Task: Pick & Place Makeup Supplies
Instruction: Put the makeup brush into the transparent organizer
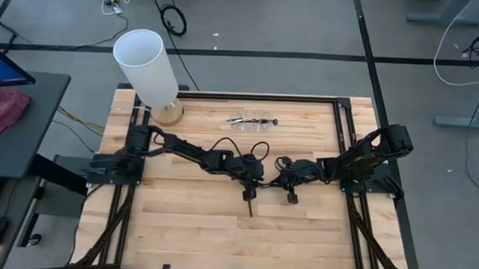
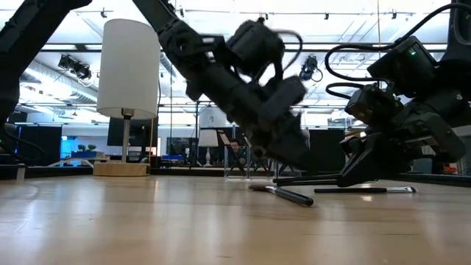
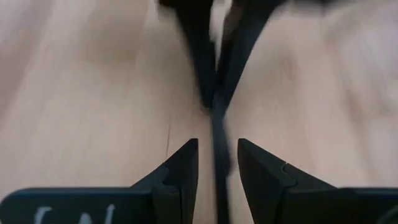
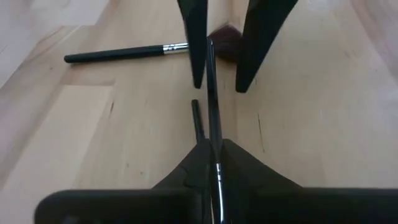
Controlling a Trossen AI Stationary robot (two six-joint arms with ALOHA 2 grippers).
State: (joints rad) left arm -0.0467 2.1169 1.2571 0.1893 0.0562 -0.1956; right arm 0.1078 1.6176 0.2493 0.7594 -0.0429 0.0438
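**Mia:** Right hand (image 4: 214,144) first. What is it doing?

**Ben:** Its two fingers are pressed together on a thin dark brush (image 4: 213,112). It is pinching the brush low down over the middle of the bench (image 1: 188,220).

**Mia:** And the left hand (image 3: 217,143)?

**Ben:** It has its tips down right in front of the right hand, very near it. Its fingers are spread apart. The pinched brush runs along the gap between them. I can see wood on each side of the brush, so those fingers are not squeezing it.

**Mia:** So both hands are at the same brush?

**Ben:** Yes. One hand pinches it. The other hand has a finger on each side of it.

**Mia:** Are there other brushes?

**Ben:** A second brush (image 4: 115,54) lies flat on the bench, just past the left hand's tips. It has a dark handle, a silvery band and a dark fluffy head. A little heap of brushes (image 1: 252,120) lies near the far edge of the bench, well apart from both hands.

**Mia:** What is that tall white thing?

**Ben:** A white lamp (image 1: 146,63) on a round wooden foot. It stands at the far corner on the left arm's side.
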